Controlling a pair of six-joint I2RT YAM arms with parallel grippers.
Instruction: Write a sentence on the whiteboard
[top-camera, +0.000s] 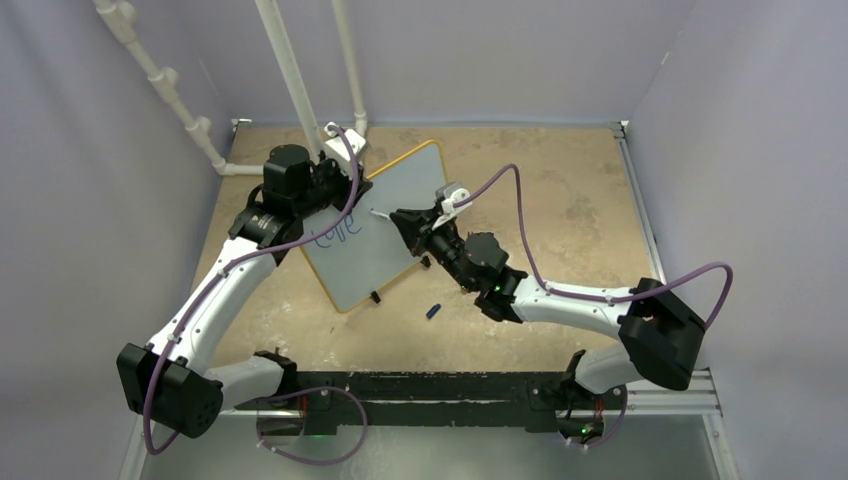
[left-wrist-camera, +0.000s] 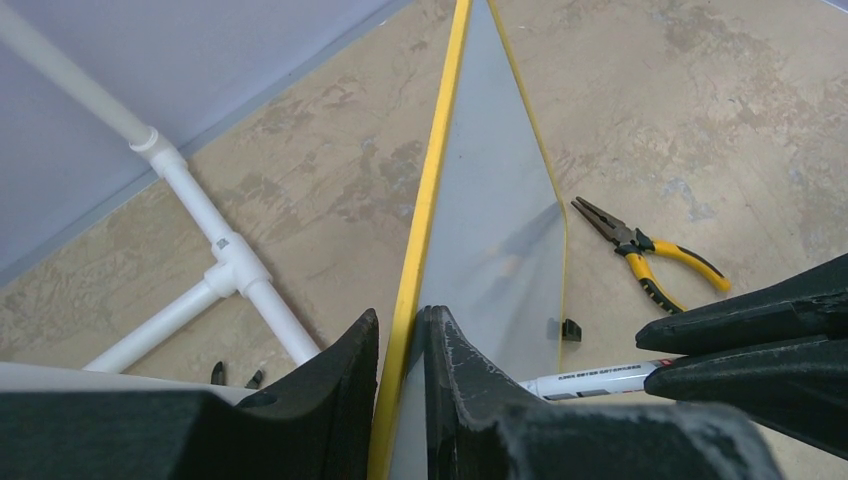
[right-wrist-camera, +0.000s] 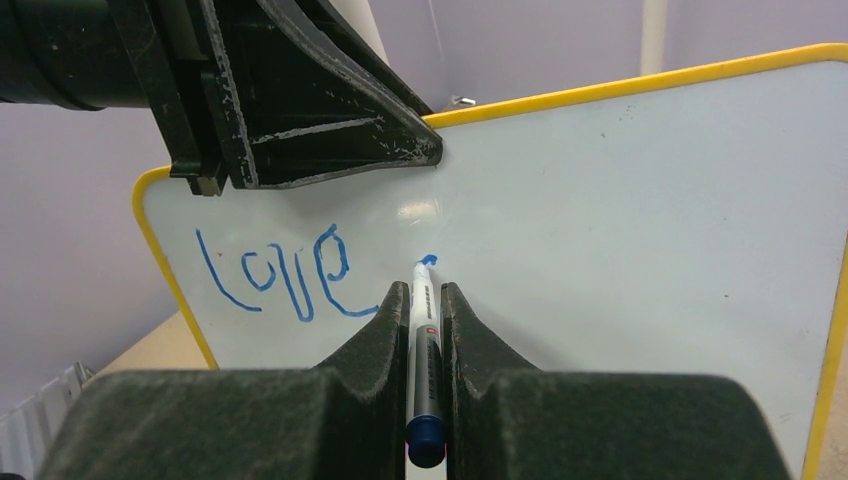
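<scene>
The whiteboard stands tilted on the table, pale with a yellow frame. My left gripper is shut on its top edge; in the left wrist view the yellow frame runs between the jaws of the left gripper. My right gripper is shut on a white marker with a blue end. The marker's tip touches the whiteboard at a small blue mark. The sentence reads "love" in blue, left of the tip. The right gripper faces the board's front.
White plastic pipes stand behind the board, close to the left gripper. Yellow-handled pliers lie on the table in front of the board. A small blue cap lies near the right arm. Purple walls close in on three sides.
</scene>
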